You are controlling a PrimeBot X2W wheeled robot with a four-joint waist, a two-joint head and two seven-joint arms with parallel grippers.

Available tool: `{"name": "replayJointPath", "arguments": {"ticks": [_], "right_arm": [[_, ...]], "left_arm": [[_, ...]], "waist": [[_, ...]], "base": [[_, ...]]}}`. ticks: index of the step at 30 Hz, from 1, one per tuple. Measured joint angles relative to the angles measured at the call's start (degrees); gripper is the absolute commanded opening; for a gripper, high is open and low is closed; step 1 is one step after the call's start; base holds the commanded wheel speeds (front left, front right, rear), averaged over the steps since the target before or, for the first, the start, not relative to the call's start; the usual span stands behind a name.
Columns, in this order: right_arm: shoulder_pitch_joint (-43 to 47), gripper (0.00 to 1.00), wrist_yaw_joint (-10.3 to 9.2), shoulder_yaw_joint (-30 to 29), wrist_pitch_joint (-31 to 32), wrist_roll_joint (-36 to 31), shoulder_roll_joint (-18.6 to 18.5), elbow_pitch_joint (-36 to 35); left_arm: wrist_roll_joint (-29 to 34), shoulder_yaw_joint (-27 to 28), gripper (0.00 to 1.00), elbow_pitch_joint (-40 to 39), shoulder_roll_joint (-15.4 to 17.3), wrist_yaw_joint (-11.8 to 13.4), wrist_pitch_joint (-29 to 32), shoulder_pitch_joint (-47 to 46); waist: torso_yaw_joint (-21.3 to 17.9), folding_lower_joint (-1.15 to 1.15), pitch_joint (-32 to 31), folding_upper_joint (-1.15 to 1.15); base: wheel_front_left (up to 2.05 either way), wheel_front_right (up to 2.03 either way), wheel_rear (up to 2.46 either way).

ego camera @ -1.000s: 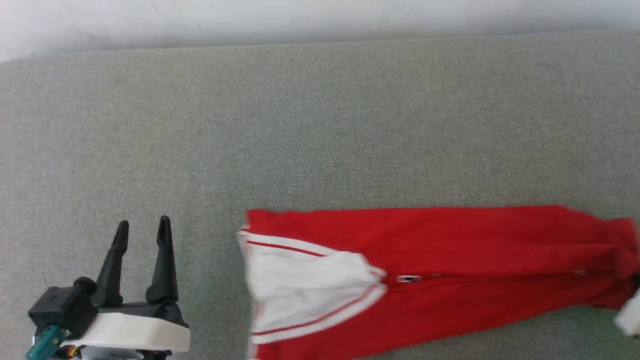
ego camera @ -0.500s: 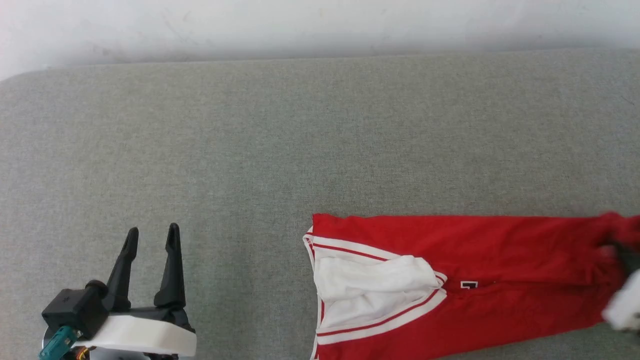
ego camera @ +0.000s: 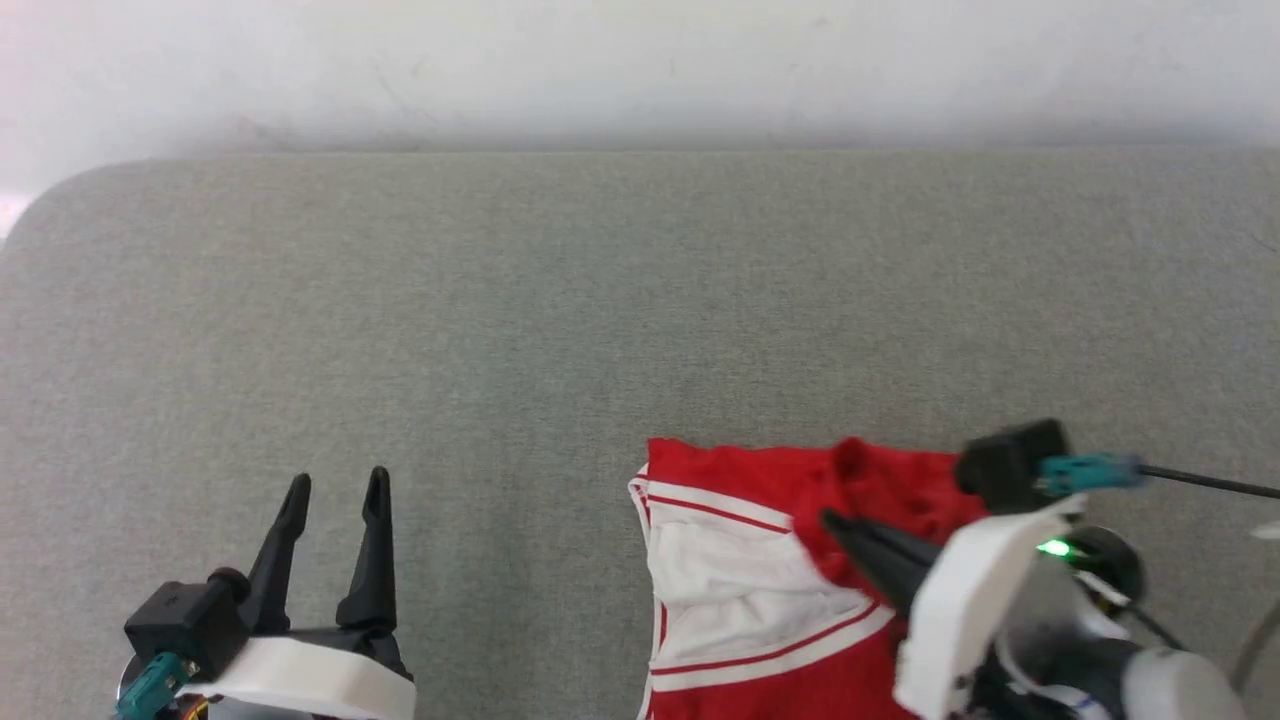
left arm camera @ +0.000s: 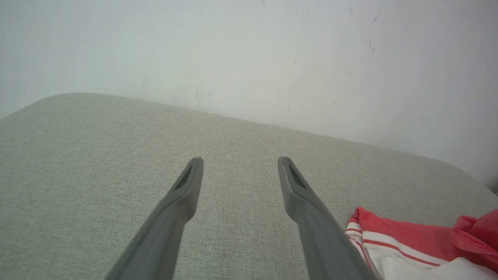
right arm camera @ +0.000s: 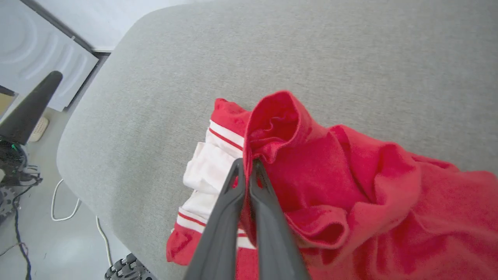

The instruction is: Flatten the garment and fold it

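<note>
- Garment (ego camera: pixel 745 600) lies at the near right of the grey padded surface (ego camera: pixel 500 300). The white sleeve (ego camera: pixel 735 560), with its striped trim, is turned in on top of the red body at the left end.
- Right gripper (right arm camera: pixel 246 163): jaws pressed together on a thin red edge of the garment, raised over the sleeve. The pinch takes a thin edge, not a thick wad.
- Left gripper (ego camera: pixel 338 480): fingers spread wide and holding nothing, hovering over bare surface well to the left of the cloth.
- Step in hand, as I read it: carrying the red end over onto the sleeve end to halve the garment.
- To do it well: bring the held end in low and level and line it up with the left edge by the striped trim. Set it down before letting go, so the top layer lands square rather than rolled.
- In the right wrist view the fabric behind the pinch is heaped in loose ridges. It wants drawing taut away from the fold line, or the layers will trap wrinkles.
- The idle left gripper could pin the sleeve end so it does not drag.
- Risk: soft jersey slips and curls, and a release from height would likely leave a lump.
- The garment's near corner sits close to the surface's rim. Whether it overhangs, I cannot tell.
</note>
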Motion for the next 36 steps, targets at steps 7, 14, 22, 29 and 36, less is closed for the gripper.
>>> {"name": "replayJointPath", "arguments": {"ticks": [7, 14, 22, 29, 36], "right_arm": [[-5.4, 0.0, 0.0, 9.5, -0.7, 0.4, 0.4, 4.1], [-10.5, 0.0, 0.0, 15.2, -3.1, -1.4, 1.2, 13.3], [-12.6, 0.42, 0.0, 17.3, -5.5, -6.0, 1.4, 27.3], [-14.7, 1.0, 0.0, 16.9, -9.3, -3.0, 1.6, 23.8], [-11.6, 1.0, 0.0, 1.6, -10.2, -7.6, 0.5, 10.6]], "left_arm": [[-0.5, -0.7, 1.0, 1.1, -0.3, -0.4, 0.0, 0.0], [-1.0, -1.5, 1.0, 2.9, -1.0, -1.0, -0.1, -0.8], [-1.5, -2.2, 1.0, 4.5, -1.8, -1.5, -0.4, -1.4], [-1.5, -2.2, 1.0, 4.6, -1.8, -1.5, -0.7, -1.4], [-1.7, -2.4, 1.0, 4.2, -2.0, -1.4, -0.8, -1.5]], "waist": [[1.9, 0.0, -0.5, 0.0], [3.6, 0.0, 0.1, 0.0], [5.2, 0.0, 0.2, 0.0], [4.3, 0.0, 0.4, 0.0], [1.8, 0.0, 1.3, 0.0]], "base": [[0.0, 0.0, 0.0], [0.0, 0.0, 0.0], [0.0, 0.0, 0.0], [0.0, 0.0, 0.0], [0.0, 0.0, 0.0]]}}
